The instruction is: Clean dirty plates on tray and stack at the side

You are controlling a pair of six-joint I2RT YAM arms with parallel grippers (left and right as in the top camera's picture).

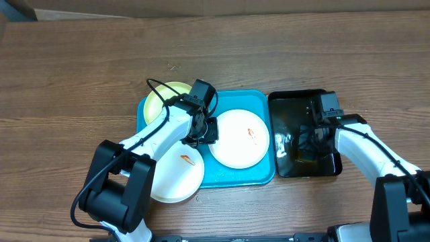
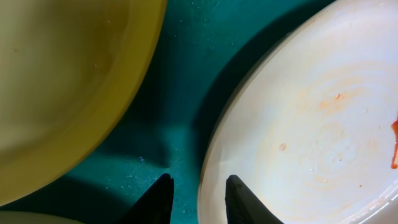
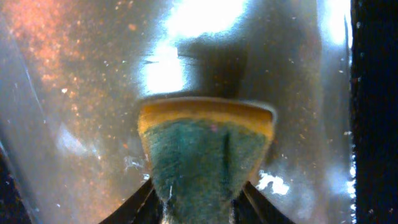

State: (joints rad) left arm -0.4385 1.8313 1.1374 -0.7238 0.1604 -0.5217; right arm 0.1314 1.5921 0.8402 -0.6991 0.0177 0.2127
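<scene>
In the turquoise tray (image 1: 259,101) lies a white plate (image 1: 238,138) with an orange-red smear. A pale yellow-green plate (image 1: 164,101) sits in the tray's far left corner. Another smeared white plate (image 1: 176,176) overlaps the tray's near left edge. My left gripper (image 1: 201,131) stands open astride the left rim of the white plate (image 2: 311,124): one finger over the tray (image 2: 180,93), the other over the plate, with a gap either side. My right gripper (image 3: 199,186) is down in the black tub (image 1: 306,99), shut on the green and yellow sponge (image 3: 205,143).
The black tub (image 3: 373,93) holds water and stands right against the tray's right side. Brown wooden table (image 1: 80,67) lies all round. The left arm reaches across the near white plate.
</scene>
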